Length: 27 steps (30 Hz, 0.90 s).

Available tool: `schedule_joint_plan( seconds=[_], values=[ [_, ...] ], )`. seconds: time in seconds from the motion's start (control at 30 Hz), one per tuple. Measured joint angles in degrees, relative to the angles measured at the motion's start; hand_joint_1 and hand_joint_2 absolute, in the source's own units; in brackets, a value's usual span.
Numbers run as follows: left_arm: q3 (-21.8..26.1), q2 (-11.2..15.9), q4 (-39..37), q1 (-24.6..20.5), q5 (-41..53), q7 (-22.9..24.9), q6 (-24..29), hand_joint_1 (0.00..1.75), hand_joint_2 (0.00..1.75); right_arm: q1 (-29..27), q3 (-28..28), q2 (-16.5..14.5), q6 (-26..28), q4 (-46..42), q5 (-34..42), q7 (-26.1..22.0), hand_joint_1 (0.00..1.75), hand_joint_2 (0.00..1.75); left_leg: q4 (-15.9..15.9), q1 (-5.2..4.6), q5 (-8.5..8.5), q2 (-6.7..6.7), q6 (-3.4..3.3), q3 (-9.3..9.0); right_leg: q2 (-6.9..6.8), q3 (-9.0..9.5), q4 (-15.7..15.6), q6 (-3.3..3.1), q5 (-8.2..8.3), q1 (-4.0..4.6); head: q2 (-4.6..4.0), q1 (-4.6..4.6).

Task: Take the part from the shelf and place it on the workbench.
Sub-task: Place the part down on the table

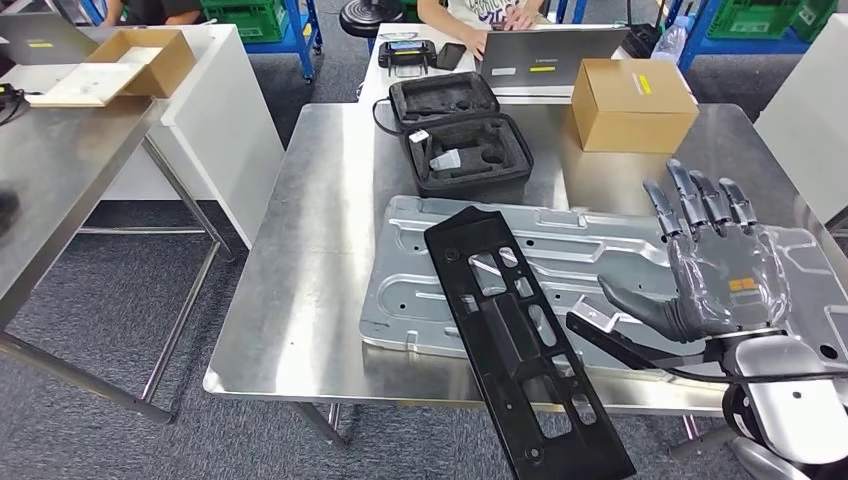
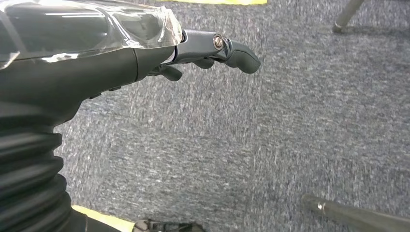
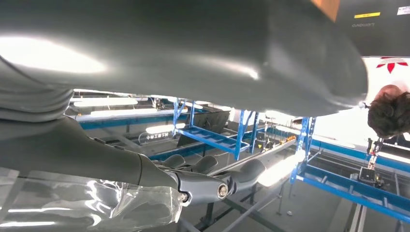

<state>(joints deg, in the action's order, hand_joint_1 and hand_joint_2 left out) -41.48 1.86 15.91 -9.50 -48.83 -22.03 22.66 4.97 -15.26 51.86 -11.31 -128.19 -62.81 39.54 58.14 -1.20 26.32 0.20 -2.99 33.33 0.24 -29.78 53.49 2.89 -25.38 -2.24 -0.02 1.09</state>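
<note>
A long black slotted part [image 1: 510, 340] lies slanted across a large silver stamped plate [image 1: 590, 240] on the steel workbench [image 1: 310, 280]. Its near end hangs out over the bench's front edge. My right hand [image 1: 715, 270] hovers over the plate just right of the part, fingers spread and straight, thumb pointing toward the part, holding nothing. In the right wrist view the same right hand [image 3: 145, 169] shows against blue racks and bright lights. My left hand [image 2: 145, 53] hangs over grey carpet with nothing in it, its fingers loosely bent.
An open black foam case [image 1: 465, 135] and a cardboard box [image 1: 632, 105] stand behind the plate. A person [image 1: 480, 12] works at a laptop [image 1: 560, 55] at the far end. A second steel table [image 1: 60, 170] and a white cabinet [image 1: 225, 110] stand to the left.
</note>
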Motion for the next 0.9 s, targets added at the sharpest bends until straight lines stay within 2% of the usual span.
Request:
schedule_joint_plan(
  seconds=[0.07, 0.1, 0.13, 0.17, 0.2, 0.27, 0.3, 0.33, 0.43, 0.47, 0.5, 0.53, 0.6, 0.63, 0.67, 0.7, 0.77, 0.8, 0.83, 0.9],
  values=[
    [0.00, -0.01, 0.00, 0.00, 0.00, 0.00, -0.03, 0.00, 1.75, 0.03, 0.02, 0.01, 0.01, 0.00, 0.01, 0.00, 0.00, 0.00, 8.18, 0.43, 4.64, -0.01, 0.78, 3.12, -0.06, -0.65, 0.02, -0.32, 0.45, 0.00, 0.00, -0.02],
    [-0.01, -0.03, 0.00, 0.03, 0.00, 0.00, -0.04, 0.00, 1.75, 0.01, 0.01, 0.01, 0.01, 0.00, 0.03, 0.00, 0.00, 0.00, 11.72, 0.59, 6.14, -0.01, 0.95, 4.37, -0.09, -0.97, 0.04, -0.33, 0.66, 0.00, 0.00, -0.02],
    [-0.01, -0.05, 0.00, 0.07, 0.00, 0.00, -0.04, 0.00, 1.75, 0.00, 0.00, 0.01, 0.01, 0.00, 0.05, 0.00, 0.00, 0.00, 13.46, 0.70, 6.66, -0.01, 0.96, 4.78, -0.09, -1.25, 0.05, -0.32, 0.86, 0.02, 0.00, -0.03],
    [-0.02, -0.07, 0.00, 0.10, 0.00, 0.00, -0.05, 0.00, 1.75, 0.00, 0.00, 0.01, 0.01, 0.00, 0.07, 0.00, 0.00, 0.00, 12.68, 0.74, 6.05, -0.02, 0.79, 3.98, -0.08, -1.46, 0.05, -0.28, 1.04, 0.09, 0.00, -0.04],
    [-0.02, -0.09, 0.00, 0.09, 0.01, 0.00, -0.06, 0.00, 1.75, 0.01, 0.01, 0.01, 0.01, -0.01, 0.09, 0.00, 0.00, 0.00, 9.71, 0.69, 4.62, -0.03, 0.46, 2.12, -0.06, -1.59, 0.03, -0.25, 1.22, 0.19, 0.00, -0.04],
    [-0.01, 0.00, 0.00, -0.05, 0.02, 0.00, -0.06, 0.00, 1.75, 0.07, 0.08, 0.00, 0.01, -0.05, 0.03, 0.00, 0.00, 0.00, 0.23, 0.16, 1.23, -0.13, -0.95, -3.27, -0.03, -1.73, -0.03, -0.10, 1.58, 0.26, 0.00, 0.00],
    [-0.01, 0.05, 0.00, -0.16, 0.06, -0.02, -0.06, 0.00, 1.75, 0.09, 0.09, 0.00, 0.01, -0.09, 0.00, 0.00, 0.00, 0.00, -3.23, -0.20, 0.19, -0.13, -1.53, -5.06, -0.06, -1.81, -0.06, 0.10, 1.78, 0.20, 0.00, 0.01],
    [-0.01, 0.12, 0.00, -0.25, 0.08, -0.04, -0.06, 0.00, 1.75, 0.10, 0.09, -0.04, 0.01, -0.11, -0.02, 0.00, 0.00, 0.00, -5.34, -0.56, -0.35, -0.13, -2.00, -6.01, -0.12, -1.92, -0.11, 0.38, 2.02, 0.07, 0.00, 0.02],
    [0.00, 0.16, 0.00, -0.24, 0.02, -0.06, -0.06, 0.00, 1.75, 0.10, 0.09, -0.09, 0.02, -0.17, -0.03, 0.00, 0.00, 0.00, -6.40, -0.75, -1.43, 0.01, -2.38, -5.71, -0.28, -2.24, -0.48, 1.51, 2.57, -0.06, 0.00, -0.01],
    [0.00, 0.15, 0.00, -0.22, 0.01, -0.05, -0.08, 0.00, 1.75, 0.13, 0.12, -0.04, 0.03, -0.19, -0.04, 0.00, 0.00, 0.00, -6.83, -0.58, -2.03, 0.05, -2.53, -5.63, -0.27, -2.65, 0.19, 1.71, 1.83, 0.02, 0.00, 0.02],
    [0.00, 0.14, 0.00, -0.23, 0.03, -0.03, -0.12, 0.00, 1.75, 0.17, 0.15, -0.01, 0.03, -0.19, -0.05, 0.00, 0.00, 0.00, -7.22, -0.39, -2.60, 0.09, -2.70, -5.48, -0.25, -3.54, 2.17, 1.82, 0.22, 0.11, 0.00, 0.05],
    [0.00, 0.12, 0.00, -0.24, 0.05, -0.02, -0.18, 0.00, 1.75, 0.17, 0.13, 0.01, 0.02, -0.20, -0.05, 0.00, 0.00, 0.00, -7.38, -0.27, -3.01, 0.14, -2.81, -5.22, -0.25, -4.91, 5.50, 1.84, -2.11, 0.11, 0.00, 0.11],
    [0.00, 0.08, 0.00, -0.16, 0.07, 0.01, -0.31, 0.00, 1.75, 0.15, 0.06, -0.02, -0.03, -0.20, -0.02, 0.00, 0.00, 0.00, -7.31, -0.35, -3.56, 0.16, -3.07, -4.40, -0.25, -8.09, 13.84, 2.03, -6.56, 0.22, 0.00, 0.17],
    [0.00, 0.05, 0.00, -0.10, 0.07, 0.01, -0.34, 0.00, 1.75, 0.11, 0.02, -0.03, -0.09, -0.20, 0.02, 0.00, 0.00, 0.00, -7.23, -0.40, -3.80, 0.18, -3.05, -3.99, -0.25, -8.85, 16.40, 2.12, -7.47, 0.27, 0.00, 0.19],
    [0.00, 0.03, 0.00, -0.05, 0.07, 0.01, -0.38, 0.00, 1.75, 0.11, 0.00, -0.03, -0.17, -0.20, 0.05, 0.00, 0.00, 0.00, -7.10, -0.42, -4.00, 0.20, -3.02, -3.62, -0.25, -8.48, 16.76, 2.18, -7.29, 0.30, 0.00, 0.19],
    [0.00, 0.01, 0.00, -0.03, 0.07, 0.01, -0.39, 0.00, 1.75, 0.12, -0.01, -0.04, -0.24, -0.20, 0.08, 0.00, 0.00, 0.00, -6.94, -0.39, -4.15, 0.21, -2.93, -3.33, -0.26, -6.79, 14.52, 2.23, -6.06, 0.28, 0.00, 0.19],
    [0.00, -0.01, 0.00, -0.03, 0.07, 0.02, -0.40, 0.00, 1.75, 0.18, -0.02, -0.06, -0.40, -0.20, 0.10, 0.00, 0.00, 0.00, -6.43, -0.39, -4.29, 0.18, -2.65, -2.89, -0.28, -1.26, 5.65, 2.38, -2.80, 0.18, 0.00, 0.20],
    [0.00, -0.01, 0.00, -0.05, 0.07, 0.03, -0.40, 0.00, 1.75, 0.22, 0.01, -0.09, -0.48, -0.21, 0.09, 0.00, 0.00, 0.00, -6.01, -0.49, -4.32, 0.15, -2.47, -2.61, -0.22, 0.86, 1.88, 2.23, -1.66, 0.15, 0.00, 0.17],
    [0.00, -0.01, 0.00, -0.06, 0.07, 0.04, -0.40, 0.00, 1.75, 0.20, 0.02, -0.13, -0.56, -0.22, 0.09, 0.00, 0.00, 0.00, -5.67, -0.61, -4.40, 0.13, -2.25, -2.28, -0.16, 1.98, -0.31, 2.02, -1.11, 0.17, 0.00, 0.14],
    [0.00, -0.01, 0.00, 0.01, 0.07, 0.06, -0.40, 0.00, 1.75, 0.06, 0.02, -0.25, -0.66, -0.24, 0.03, 0.00, 0.00, 0.00, -5.23, -0.74, -4.68, 0.10, -1.75, -1.68, -0.03, 1.85, -0.88, 1.30, -0.74, 0.34, 0.00, 0.08]
  ],
)
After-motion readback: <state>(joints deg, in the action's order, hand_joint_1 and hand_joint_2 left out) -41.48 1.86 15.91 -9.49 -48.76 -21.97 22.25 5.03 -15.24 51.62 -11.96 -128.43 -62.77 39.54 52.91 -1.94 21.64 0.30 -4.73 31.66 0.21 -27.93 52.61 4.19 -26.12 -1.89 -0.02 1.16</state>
